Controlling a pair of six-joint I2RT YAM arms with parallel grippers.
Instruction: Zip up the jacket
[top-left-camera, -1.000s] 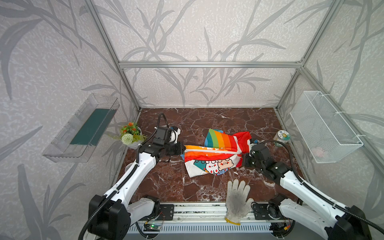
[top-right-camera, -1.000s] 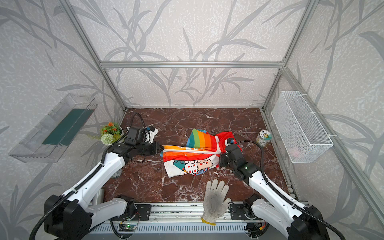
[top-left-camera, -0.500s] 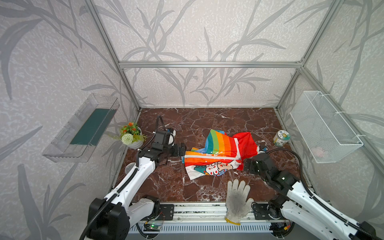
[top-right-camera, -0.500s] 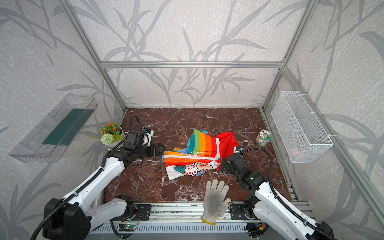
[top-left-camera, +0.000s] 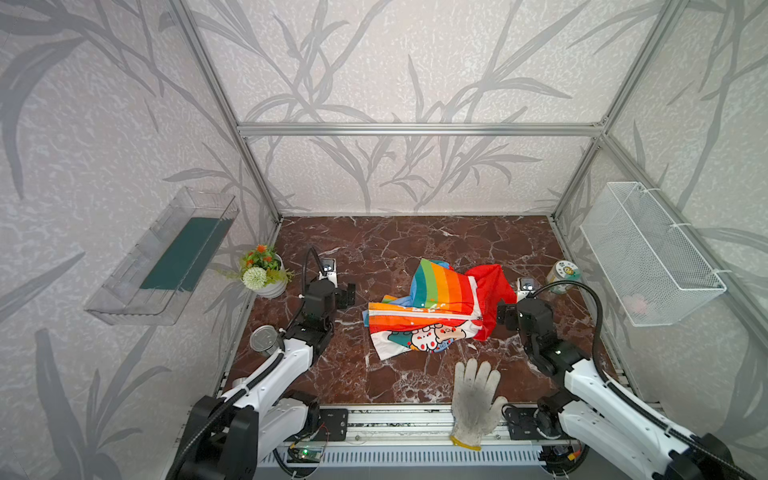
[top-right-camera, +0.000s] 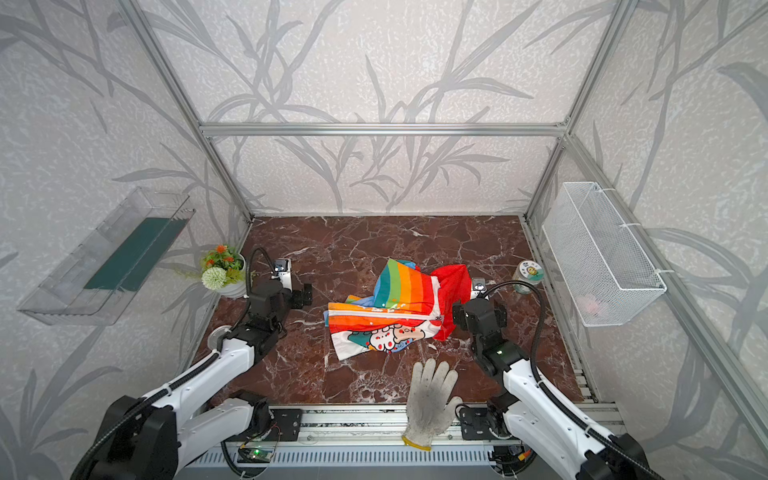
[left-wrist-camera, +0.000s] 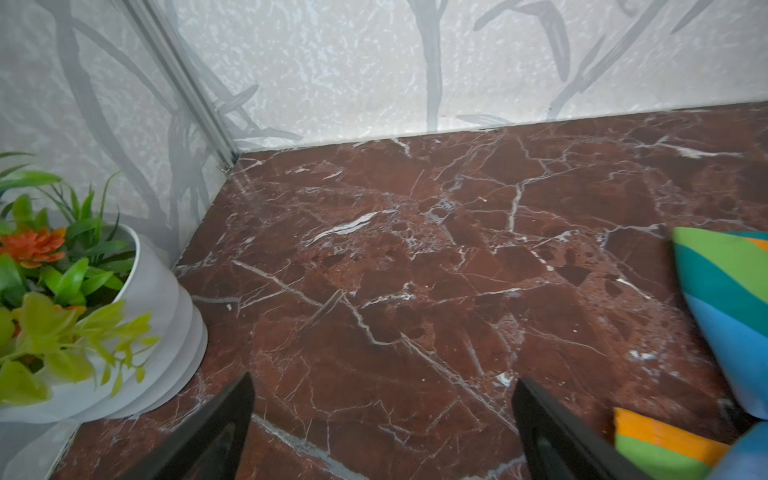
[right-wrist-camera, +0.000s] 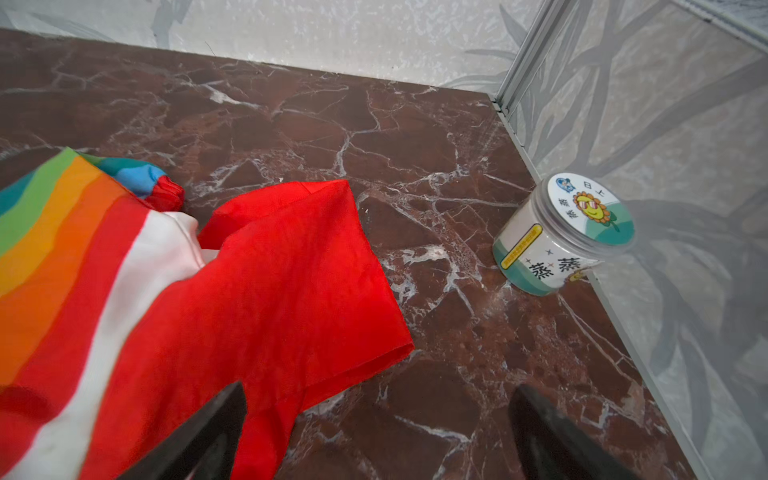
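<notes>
**Left gripper**: jaws fully apart, holding nothing. Only the bare red-brown marble tabletop shows between its fingers.

**Right gripper**: likewise wide and empty.

**Work piece:** the small rainbow-striped child's jacket with red hood lies between the two tools. Its hem is apart from the left gripper's tips. Its hood is just beside the right gripper; contact there cannot be confirmed.

**Zip:** the white zipper reads closed along its visible length.

**Judgement:** the step is clearing off. Recommend raising the right gripper straight away from the hood, so no finger drags the cloth and strains the collar end.
</notes>
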